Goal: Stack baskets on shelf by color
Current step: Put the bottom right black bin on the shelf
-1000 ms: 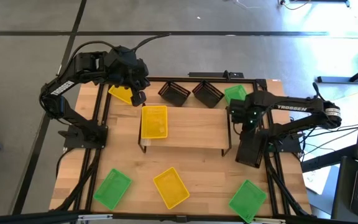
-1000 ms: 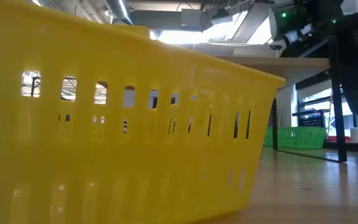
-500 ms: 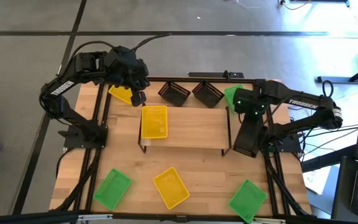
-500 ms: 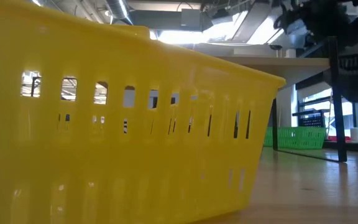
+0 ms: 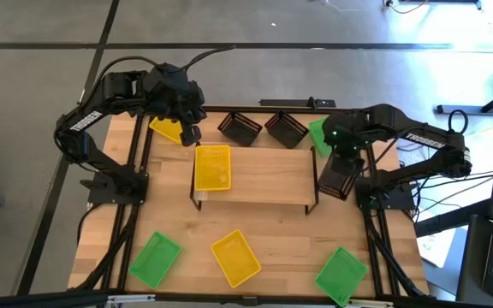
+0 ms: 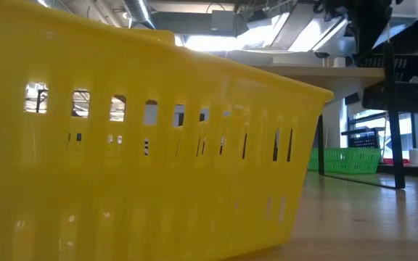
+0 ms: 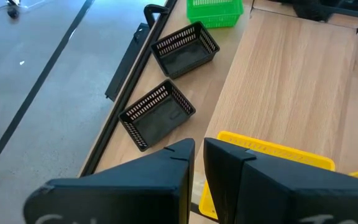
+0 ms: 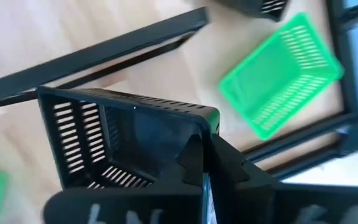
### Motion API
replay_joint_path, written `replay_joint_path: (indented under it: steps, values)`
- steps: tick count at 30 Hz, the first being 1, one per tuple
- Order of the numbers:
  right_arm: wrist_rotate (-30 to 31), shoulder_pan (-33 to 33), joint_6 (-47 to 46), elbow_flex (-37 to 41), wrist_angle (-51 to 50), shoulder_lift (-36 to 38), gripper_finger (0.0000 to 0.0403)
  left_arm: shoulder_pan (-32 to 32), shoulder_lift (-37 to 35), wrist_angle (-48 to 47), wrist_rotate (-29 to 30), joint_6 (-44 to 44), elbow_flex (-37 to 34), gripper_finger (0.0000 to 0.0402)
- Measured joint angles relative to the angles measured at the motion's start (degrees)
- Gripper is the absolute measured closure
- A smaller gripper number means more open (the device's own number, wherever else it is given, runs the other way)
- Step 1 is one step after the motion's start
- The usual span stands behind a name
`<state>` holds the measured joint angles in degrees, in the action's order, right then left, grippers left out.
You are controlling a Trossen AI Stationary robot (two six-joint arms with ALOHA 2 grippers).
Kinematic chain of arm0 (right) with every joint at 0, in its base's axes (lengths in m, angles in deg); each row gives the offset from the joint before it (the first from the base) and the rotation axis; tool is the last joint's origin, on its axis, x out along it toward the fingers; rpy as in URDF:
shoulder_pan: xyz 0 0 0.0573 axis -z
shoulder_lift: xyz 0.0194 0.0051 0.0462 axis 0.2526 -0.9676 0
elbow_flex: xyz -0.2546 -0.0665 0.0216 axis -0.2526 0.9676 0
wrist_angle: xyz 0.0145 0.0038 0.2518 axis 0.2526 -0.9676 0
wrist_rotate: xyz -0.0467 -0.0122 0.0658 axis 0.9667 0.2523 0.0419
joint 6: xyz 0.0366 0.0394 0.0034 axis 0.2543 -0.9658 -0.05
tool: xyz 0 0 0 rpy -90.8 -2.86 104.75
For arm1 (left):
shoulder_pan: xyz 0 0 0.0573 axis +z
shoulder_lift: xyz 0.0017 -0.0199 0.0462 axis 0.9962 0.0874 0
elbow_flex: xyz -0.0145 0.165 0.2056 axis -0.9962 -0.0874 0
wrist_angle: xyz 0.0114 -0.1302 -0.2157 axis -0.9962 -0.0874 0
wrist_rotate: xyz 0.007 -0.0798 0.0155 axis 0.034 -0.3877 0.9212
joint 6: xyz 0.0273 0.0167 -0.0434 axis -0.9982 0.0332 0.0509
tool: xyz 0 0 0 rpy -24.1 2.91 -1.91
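The right gripper (image 5: 342, 152), clamped on a black basket (image 5: 335, 175), is lifting it toward the back of the table, along the shelf's right side, so a black stack is starting.

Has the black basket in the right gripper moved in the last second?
Yes. In the high view the black basket, held by the right gripper, has shifted toward the back of the table, now at the shelf's right end.
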<state>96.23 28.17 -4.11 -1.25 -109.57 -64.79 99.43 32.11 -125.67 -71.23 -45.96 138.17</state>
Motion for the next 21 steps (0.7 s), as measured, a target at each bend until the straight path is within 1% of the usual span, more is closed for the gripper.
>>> replay_joint_path:
  steps: [9, 17, 19, 21]
  values:
    - [10.8, 2.7, 0.7, 0.0, 0.0, 0.0, 0.0403, 0.0, 0.0, 0.4, 0.0, 0.0, 0.0, 0.0374]
    - [24.5, 6.2, 3.3, 0.0, 0.0, 0.0, 0.0403, 0.0, 0.0, 0.3, 0.0, 0.3, 0.0, 0.0374]
    - [26.8, 7.3, 4.1, -0.4, -0.1, 0.0, 0.0403, 0.0, 0.0, 0.3, 0.0, 0.4, 0.0, 0.0374]
    - [27.7, 8.3, 4.8, -1.7, -0.1, -0.1, 0.0403, 0.0, 0.0, 0.3, 0.0, 0.6, 0.0, 0.0374]
